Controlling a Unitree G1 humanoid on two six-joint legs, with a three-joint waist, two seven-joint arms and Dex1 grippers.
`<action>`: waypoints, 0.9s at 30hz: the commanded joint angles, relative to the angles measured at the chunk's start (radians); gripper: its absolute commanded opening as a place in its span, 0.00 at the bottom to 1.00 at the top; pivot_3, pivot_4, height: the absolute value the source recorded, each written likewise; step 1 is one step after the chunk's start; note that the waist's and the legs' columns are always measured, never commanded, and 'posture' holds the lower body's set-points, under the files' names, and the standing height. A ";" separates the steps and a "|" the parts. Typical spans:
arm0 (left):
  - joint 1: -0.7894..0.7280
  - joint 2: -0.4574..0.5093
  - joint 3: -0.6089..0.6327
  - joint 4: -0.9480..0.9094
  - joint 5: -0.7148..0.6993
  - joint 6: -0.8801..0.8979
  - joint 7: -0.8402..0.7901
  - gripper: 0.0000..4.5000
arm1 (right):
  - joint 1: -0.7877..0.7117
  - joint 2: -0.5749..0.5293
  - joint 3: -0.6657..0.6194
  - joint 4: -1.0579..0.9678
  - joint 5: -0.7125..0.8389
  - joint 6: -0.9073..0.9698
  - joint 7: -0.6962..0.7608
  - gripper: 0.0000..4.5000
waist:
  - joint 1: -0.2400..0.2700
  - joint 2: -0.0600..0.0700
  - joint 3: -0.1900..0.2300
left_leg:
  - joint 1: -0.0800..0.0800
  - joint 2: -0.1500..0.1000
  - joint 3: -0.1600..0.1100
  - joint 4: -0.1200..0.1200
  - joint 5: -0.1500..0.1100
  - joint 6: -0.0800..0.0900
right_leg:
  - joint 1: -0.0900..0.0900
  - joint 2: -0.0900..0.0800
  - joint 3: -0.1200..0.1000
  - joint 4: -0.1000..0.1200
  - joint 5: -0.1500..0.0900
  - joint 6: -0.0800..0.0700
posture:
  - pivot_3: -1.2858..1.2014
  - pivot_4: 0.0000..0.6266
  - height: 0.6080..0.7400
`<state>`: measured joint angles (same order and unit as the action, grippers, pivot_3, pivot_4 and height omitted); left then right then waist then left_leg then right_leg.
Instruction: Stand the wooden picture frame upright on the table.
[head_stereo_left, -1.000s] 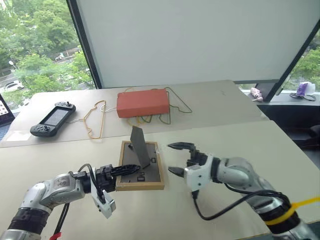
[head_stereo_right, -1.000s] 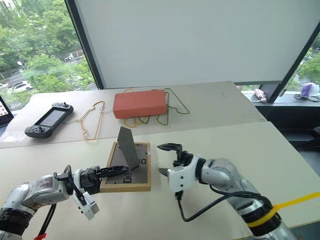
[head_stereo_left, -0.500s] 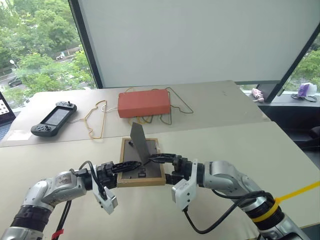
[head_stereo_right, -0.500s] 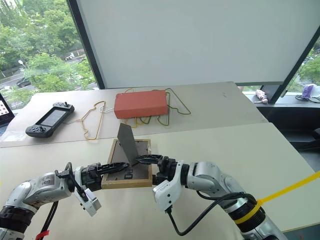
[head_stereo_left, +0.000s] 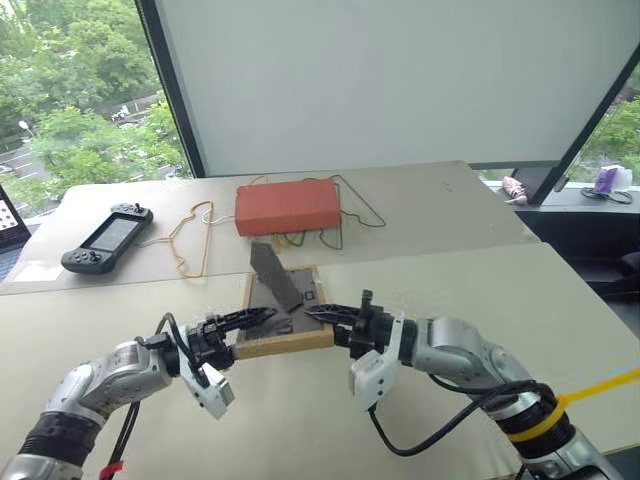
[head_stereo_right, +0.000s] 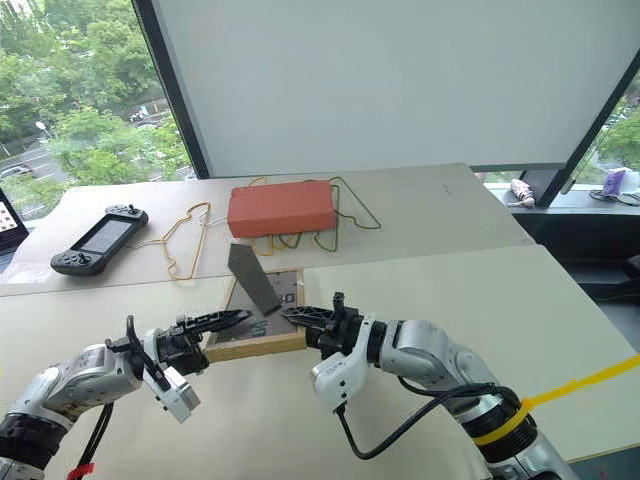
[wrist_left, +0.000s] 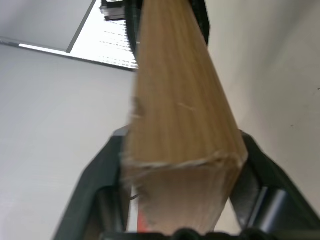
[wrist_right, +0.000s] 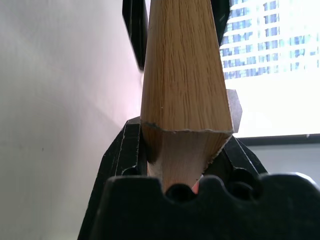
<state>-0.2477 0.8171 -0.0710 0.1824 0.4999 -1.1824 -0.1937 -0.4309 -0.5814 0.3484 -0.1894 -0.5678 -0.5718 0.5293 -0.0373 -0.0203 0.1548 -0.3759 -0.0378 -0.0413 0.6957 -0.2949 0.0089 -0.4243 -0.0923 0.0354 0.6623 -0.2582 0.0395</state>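
Light-wood frame (head_stereo_left: 285, 345), orange-red box (head_stereo_left: 287, 207)

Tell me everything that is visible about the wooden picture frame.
The wooden picture frame is small and rectangular, light wood around a dark back. Its fold-out stand sticks up. It tilts, back facing up, near edge lifted off the table. The left gripper and right gripper each straddle a near corner.

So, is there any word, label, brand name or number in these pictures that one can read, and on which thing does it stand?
None can be read.
wooden picture frame: the marks on its dark back are too small to read.
game controller: its screen shows no legible text.
orange-red box: plain, no print visible.
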 joint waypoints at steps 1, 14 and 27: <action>0.042 0.026 0.026 -0.084 -0.103 0.000 -0.005 0.84 | -0.032 -0.011 -0.117 0.021 0.119 0.064 -0.016 0.28 | 0.000 0.000 0.000 | 0.000 0.000 0.000 0.000 0.000 0.000 | 0.000 0.000 0.000 0.000 0.000 0.000 | 0.52 0.24 1.00; 0.208 0.029 0.070 -0.265 -0.233 0.060 -0.064 0.84 | -0.256 -0.074 -0.382 -0.059 1.130 1.316 0.324 0.28 | 0.000 0.000 0.000 | 0.000 0.003 0.001 -0.001 -0.002 0.003 | 0.001 -0.001 0.002 -0.001 0.000 0.000 | 0.52 0.24 1.00; 0.211 -0.008 0.060 -0.272 -0.244 0.074 -0.110 0.84 | -0.238 -0.148 -0.349 0.192 1.300 1.709 0.497 0.28 | 0.023 0.000 0.000 | -0.005 0.002 0.001 -0.001 -0.003 0.005 | -0.001 -0.002 0.001 -0.006 0.000 0.000 | 0.52 0.24 1.00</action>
<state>-0.0350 0.8133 -0.0188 -0.0634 0.2750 -1.1075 -0.3009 -0.6741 -0.7180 -0.0144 -0.0144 0.7073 1.0955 0.9873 -0.0147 -0.0200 0.1551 -0.3805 -0.0361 -0.0398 0.6942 -0.2979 0.0139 -0.4257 -0.0944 0.0369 0.6562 -0.2581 0.0393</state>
